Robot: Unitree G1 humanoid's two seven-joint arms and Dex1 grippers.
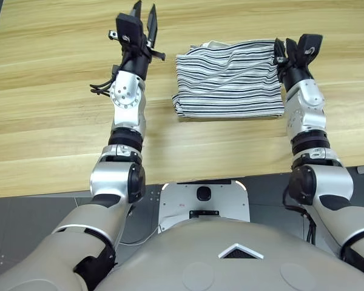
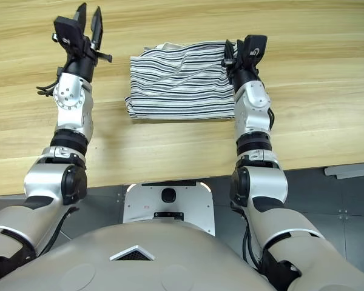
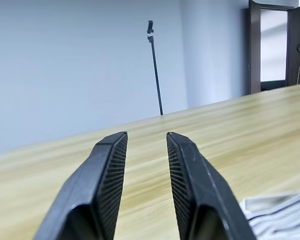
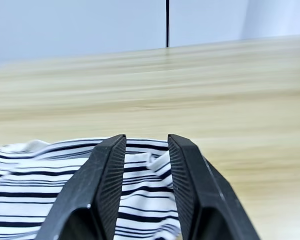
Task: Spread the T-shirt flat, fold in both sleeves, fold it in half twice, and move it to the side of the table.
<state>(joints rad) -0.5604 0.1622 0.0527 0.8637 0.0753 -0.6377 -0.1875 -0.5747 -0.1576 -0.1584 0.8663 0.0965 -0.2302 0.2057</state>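
T-shirt (image 1: pixel 227 79) folded into a striped rectangle mid-worktop (image 1: pixel 48 91), between two spread pincers.
The right pincer (image 1: pixel 284 48) sits at the shirt's right edge, fingers parted, with striped cloth showing between them in the right wrist view; contact cannot be told. The left pincer (image 1: pixel 145 13), also parted, stands apart from the shirt's left edge. The left wrist view adds a thin black pole (image 3: pixel 155 70) and a doorway (image 3: pixel 272 50) beyond the worktop.

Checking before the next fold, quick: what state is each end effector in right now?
Left end effector: open, empty, over the table.
Right end effector: open, at the folded T-shirt, at its right edge, not clamped on it.
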